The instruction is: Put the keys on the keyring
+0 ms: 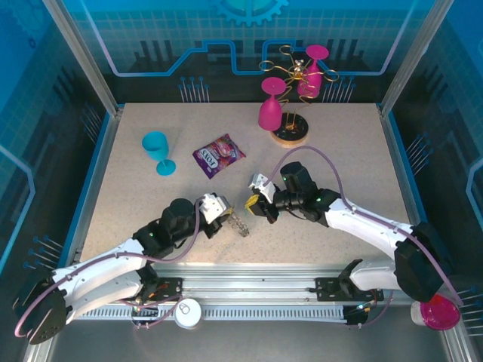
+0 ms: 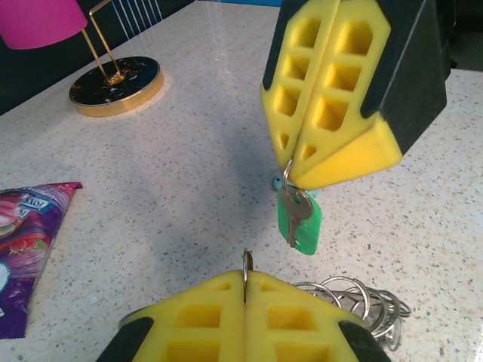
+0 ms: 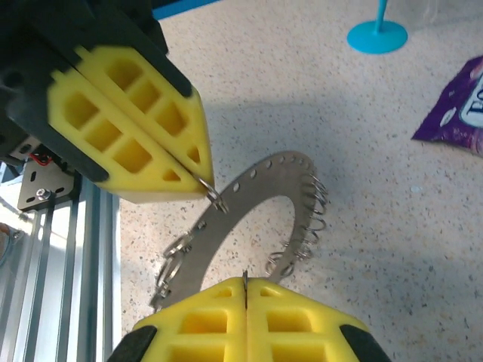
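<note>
Keys [image 2: 298,219] dangle from the clamped right hand [image 2: 290,177]; left hand [image 3: 202,179] pinches the keyring [image 3: 241,200].

Bright, even light is falling from overhead onto the pale surface [image 1: 347,158] in the top view, while the backdrop at 12 o'clock is glowing cyan and the frame is darkening toward 3 and 9 o'clock. Soft shadows are pooling under both arms. In the left wrist view a broad diffuse shadow is spreading across the middle, the keys [image 2: 298,219] are showing sharply, and the left tool [image 2: 245,279] at 6 o'clock is blurring slightly. In the right wrist view a grey shadow is lying around the crisp keyring [image 3: 249,192], and the right tool [image 3: 245,282] at 6 o'clock is looking soft.
</note>
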Controlling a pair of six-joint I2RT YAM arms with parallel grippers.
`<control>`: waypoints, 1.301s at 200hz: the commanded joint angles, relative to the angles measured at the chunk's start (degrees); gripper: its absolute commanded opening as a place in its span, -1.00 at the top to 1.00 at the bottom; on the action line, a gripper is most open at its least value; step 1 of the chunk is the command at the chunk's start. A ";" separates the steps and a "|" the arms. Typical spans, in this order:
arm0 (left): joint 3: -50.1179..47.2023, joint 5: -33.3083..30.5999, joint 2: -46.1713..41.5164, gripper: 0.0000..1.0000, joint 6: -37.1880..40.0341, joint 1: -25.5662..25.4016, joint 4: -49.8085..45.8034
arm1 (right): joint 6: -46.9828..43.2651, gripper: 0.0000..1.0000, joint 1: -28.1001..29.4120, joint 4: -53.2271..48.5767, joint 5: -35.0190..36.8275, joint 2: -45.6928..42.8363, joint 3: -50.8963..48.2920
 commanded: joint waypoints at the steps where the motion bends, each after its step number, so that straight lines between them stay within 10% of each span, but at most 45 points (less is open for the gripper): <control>1: -0.30 -0.71 -0.82 1.00 0.67 -0.41 5.16 | -0.80 1.00 0.37 6.29 -3.35 -1.34 -1.71; 260: 0.32 0.96 0.39 1.00 -2.76 -0.37 5.58 | 6.23 1.00 2.50 8.44 2.83 7.76 3.80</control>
